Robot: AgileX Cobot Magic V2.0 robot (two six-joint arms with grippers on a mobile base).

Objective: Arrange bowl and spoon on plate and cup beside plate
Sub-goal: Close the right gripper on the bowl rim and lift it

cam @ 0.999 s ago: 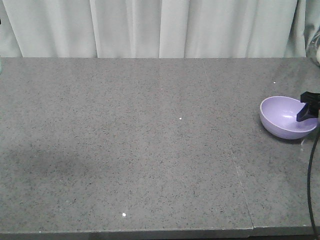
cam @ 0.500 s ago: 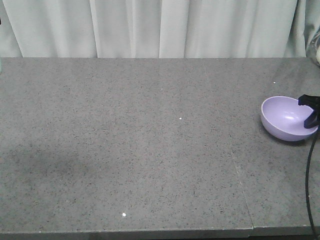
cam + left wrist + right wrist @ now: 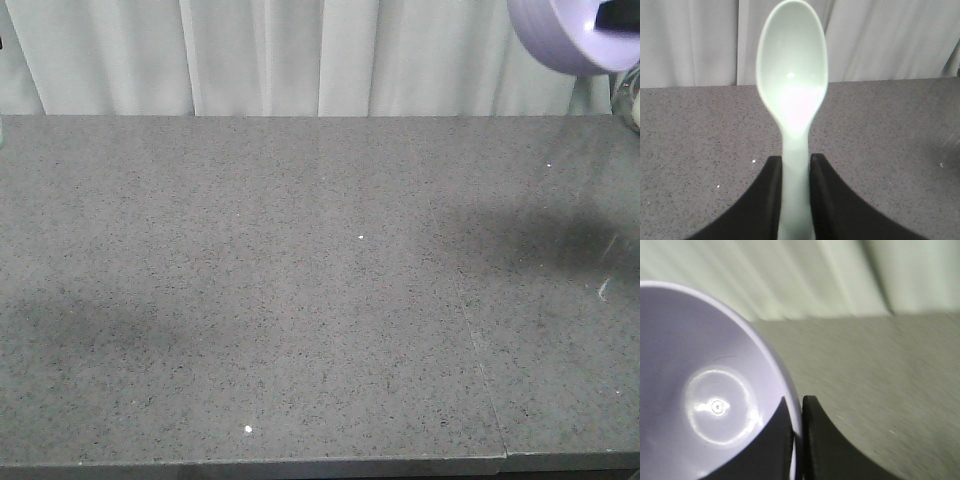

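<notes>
The right gripper (image 3: 798,440) clamps the bowl (image 3: 700,390) by its rim high above the table (image 3: 300,300), while the left gripper (image 3: 796,200) pinches the spoon (image 3: 792,75) handle over it.

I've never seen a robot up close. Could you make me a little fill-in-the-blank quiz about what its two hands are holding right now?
1. The left gripper holds the spoon by its ____.
2. The right gripper pinches the bowl by its ____.
3. In the front view the bowl does not rest on the table; it hangs ____ it.
4. Nothing lies in the bowl: it is ____.
Missing words: handle; rim; above; empty.
</notes>
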